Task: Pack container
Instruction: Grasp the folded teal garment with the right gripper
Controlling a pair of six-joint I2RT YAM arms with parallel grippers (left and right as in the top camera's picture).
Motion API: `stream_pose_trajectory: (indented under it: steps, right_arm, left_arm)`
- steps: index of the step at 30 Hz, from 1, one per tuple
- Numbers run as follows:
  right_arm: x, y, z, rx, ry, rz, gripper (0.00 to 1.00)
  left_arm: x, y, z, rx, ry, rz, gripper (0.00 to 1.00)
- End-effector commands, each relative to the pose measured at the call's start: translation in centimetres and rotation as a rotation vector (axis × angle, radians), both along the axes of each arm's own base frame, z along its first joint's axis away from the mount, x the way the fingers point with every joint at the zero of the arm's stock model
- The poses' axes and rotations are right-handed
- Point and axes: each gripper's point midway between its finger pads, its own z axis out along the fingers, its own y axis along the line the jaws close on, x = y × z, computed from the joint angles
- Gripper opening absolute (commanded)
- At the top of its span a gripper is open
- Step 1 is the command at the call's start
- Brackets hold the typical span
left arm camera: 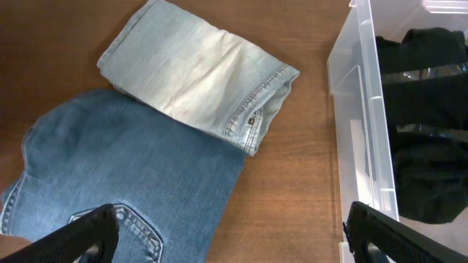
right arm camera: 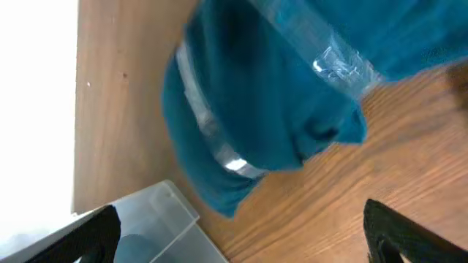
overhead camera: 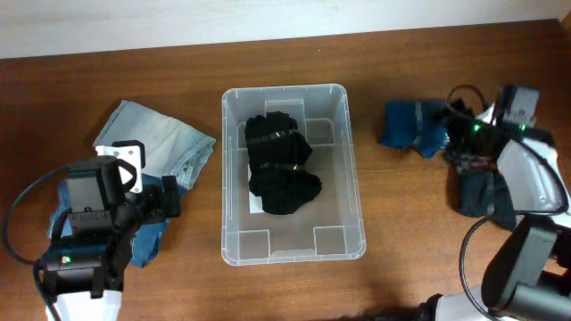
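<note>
One black heap (overhead camera: 281,165) lies in the container (overhead camera: 284,90) at mid-counter (overhead camera: 401,223), while pale denim (left arm camera: 197,69), blue jeans (left arm camera: 124,168) and a teal bundle (right arm camera: 278,95) sit outside, so packing seems barely begun, the left tool (left arm camera: 234,237) and right tool (right arm camera: 241,234) both spread open and empty.

"What did the robot look like?"

"The left arm (overhead camera: 89,223) was mostly black and boxy, with a white bottom part. It had a little white plate (overhead camera: 128,160) with round holes in it, and a tiny green light (overhead camera: 64,259)."

"Any wires?"

"Yes. A thin black cable (overhead camera: 16,223) curved beside it. The right arm (overhead camera: 531,183) had smooth white covers over dark joints, another green dot (overhead camera: 475,127) and a looping black cable (overhead camera: 464,94)."

"And the ends?"

"The left gripper (left arm camera: 230,219) had black, flat, blocky fingers (left arm camera: 80,239). The right gripper (right arm camera: 241,219) had black fingertips (right arm camera: 73,245) just like them."
</note>
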Motion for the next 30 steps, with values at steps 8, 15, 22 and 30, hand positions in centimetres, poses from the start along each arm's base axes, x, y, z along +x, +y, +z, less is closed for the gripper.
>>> stream_pose_trajectory:
  steps: [8,15,22,30]
  right_arm:
    - [0.0,1.5,-4.3,0.098,-0.044,-0.045,0.98]
    - [2.2,1.0,-7.0,0.104,-0.08,-0.051,0.98]
    - [4.0,0.0,-7.2,0.057,-0.154,-0.058,0.66]
    - [5.4,0.5,-5.2,0.006,-0.295,0.07,0.04]
  left_arm:
    - [0.3,0.2,0.8,-0.002,-0.022,0.013,0.99]
    - [0.3,0.2,0.8,-0.002,-0.022,0.013,0.99]
    - [0.3,0.2,0.8,-0.002,-0.022,0.013,0.99]
    - [0.3,0.2,0.8,-0.002,-0.022,0.013,0.99]
